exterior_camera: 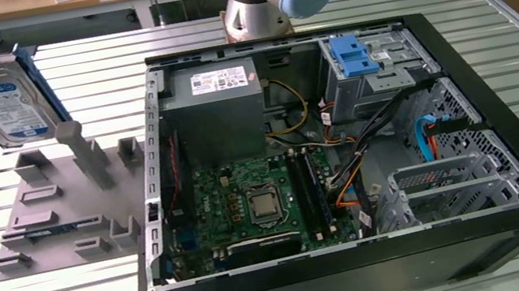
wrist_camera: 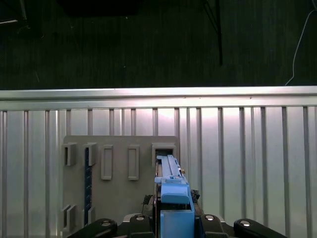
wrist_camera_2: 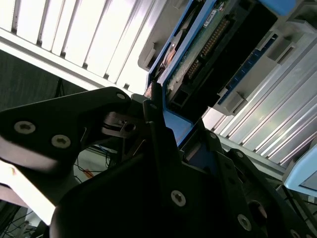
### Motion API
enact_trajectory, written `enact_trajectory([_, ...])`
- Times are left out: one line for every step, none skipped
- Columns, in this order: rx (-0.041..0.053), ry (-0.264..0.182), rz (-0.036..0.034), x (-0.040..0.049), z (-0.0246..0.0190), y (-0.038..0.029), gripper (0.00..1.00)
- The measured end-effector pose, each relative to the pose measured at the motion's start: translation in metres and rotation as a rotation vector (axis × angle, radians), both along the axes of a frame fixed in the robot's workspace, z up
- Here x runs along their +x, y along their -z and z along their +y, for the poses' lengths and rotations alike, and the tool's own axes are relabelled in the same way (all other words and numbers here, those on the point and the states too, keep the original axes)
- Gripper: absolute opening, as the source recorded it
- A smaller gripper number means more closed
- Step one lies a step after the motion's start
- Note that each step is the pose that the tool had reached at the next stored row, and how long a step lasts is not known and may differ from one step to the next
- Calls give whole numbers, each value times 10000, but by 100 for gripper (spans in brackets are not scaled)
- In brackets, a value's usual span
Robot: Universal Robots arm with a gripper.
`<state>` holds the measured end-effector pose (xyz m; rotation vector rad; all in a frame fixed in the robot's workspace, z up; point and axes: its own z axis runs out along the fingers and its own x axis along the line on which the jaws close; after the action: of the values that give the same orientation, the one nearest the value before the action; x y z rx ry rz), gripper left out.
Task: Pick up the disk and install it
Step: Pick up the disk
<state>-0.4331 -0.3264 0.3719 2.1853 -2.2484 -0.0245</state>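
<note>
Disk, silver hard drive in blue carrier [exterior_camera: 5, 106], held upright at the exterior view's left | slatted metal table [exterior_camera: 517, 28] | open black computer tower [exterior_camera: 369, 278] lying on it | grey slotted holder [exterior_camera: 41, 212] just beside disk | black gripper [wrist_camera: 176, 223] clamped on disk, yep

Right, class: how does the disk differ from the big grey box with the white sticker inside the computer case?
The disk stands on edge outside the case, clamped in the gripper; the grey box sits inside the case. The disk is a thin slab; the grey box is far bulkier. The disk wears a blue frame; the grey box has none. Both are grey metal with a printed label.
</note>
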Motion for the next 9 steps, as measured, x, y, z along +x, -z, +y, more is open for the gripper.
enact_trajectory([1,0,-1,0,0,-7,36])
enact_trajectory([1,0,0,0,0,-14,36])
enact_trajectory([2,0,0,0,0,-20,36])
enact_trajectory([2,0,0,0,0,-27,36])
enact_trajectory([3,0,0,0,0,-34,36])
enact_trajectory([3,0,0,0,0,-40,36])
enact_trajectory([4,0,0,0,0,-47,36])
enact_trajectory([4,0,0,0,0,-54,36])
enact_trajectory([5,0,0,0,0,-62,36])
